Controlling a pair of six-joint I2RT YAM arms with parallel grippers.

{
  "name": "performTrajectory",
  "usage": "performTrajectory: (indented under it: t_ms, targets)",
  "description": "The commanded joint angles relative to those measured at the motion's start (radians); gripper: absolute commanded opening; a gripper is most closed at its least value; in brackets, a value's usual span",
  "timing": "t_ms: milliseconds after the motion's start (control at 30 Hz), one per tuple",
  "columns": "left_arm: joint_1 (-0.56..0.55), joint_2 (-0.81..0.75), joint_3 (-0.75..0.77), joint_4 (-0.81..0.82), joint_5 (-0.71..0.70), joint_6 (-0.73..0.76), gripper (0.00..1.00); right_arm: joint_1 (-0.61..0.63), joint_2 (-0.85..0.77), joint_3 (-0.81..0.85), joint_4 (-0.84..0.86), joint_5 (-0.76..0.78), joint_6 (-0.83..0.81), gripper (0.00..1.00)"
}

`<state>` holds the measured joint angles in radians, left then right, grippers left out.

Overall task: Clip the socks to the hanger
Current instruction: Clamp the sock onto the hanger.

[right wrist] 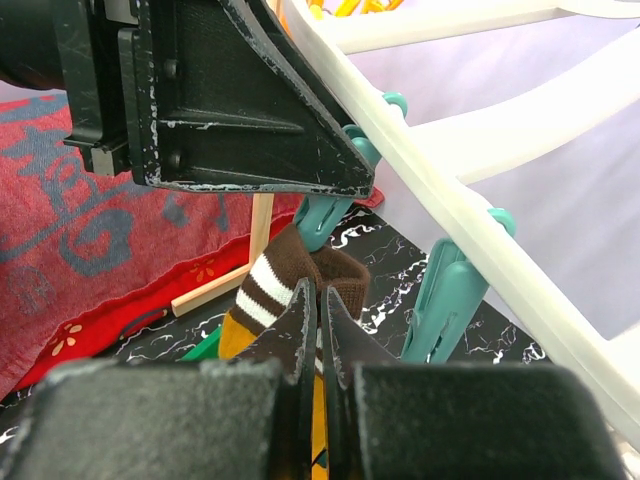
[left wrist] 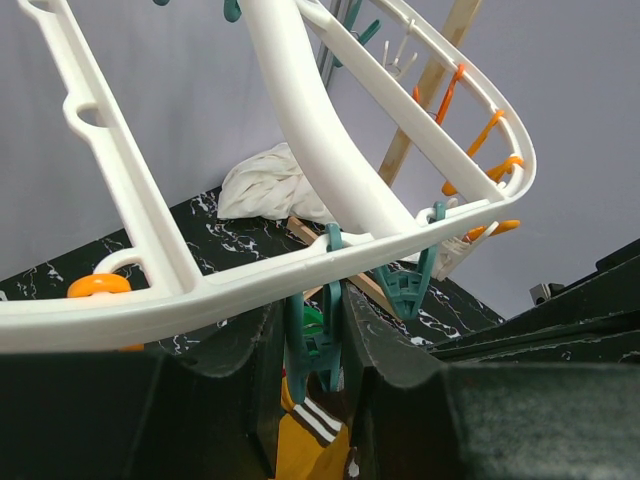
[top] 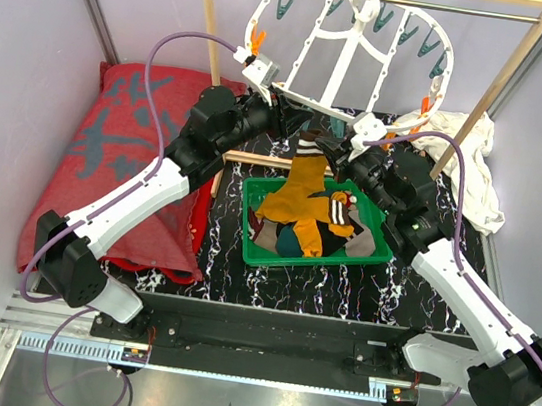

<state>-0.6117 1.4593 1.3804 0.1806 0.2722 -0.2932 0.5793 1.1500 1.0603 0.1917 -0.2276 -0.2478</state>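
Note:
The white oval hanger (top: 343, 67) (left wrist: 300, 90) (right wrist: 440, 200) hangs from the rail at the back. My left gripper (top: 302, 129) (left wrist: 318, 335) is under its near rim, shut on a teal peg (left wrist: 322, 345) and squeezing the peg's handles. My right gripper (top: 327, 152) (right wrist: 320, 300) is shut on the striped cuff of the mustard sock (top: 304, 182) (right wrist: 275, 280) and holds it up just under that peg (right wrist: 325, 215). The sock's body hangs down toward the basket. More socks (top: 291, 241) lie in the basket.
A green basket (top: 247, 230) sits on the black marbled table between the arms. A red cloth (top: 118, 141) lies at the left and a white cloth (top: 474, 156) at the back right. Wooden rack posts (top: 210, 23) flank the hanger. Another teal peg (right wrist: 445, 300) hangs beside the squeezed one.

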Motion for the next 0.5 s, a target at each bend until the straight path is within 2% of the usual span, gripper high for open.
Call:
performTrajectory:
  t_ms: [0,467]
  targets:
    - [-0.002,-0.031,0.011,-0.027,0.030,-0.001,0.00,0.007,0.016,0.047,0.057,0.004,-0.010,0.00]
    - [-0.002,-0.034,0.035,-0.055,0.018,-0.110,0.00,0.007,0.030,0.059,0.121,0.025,0.001,0.00]
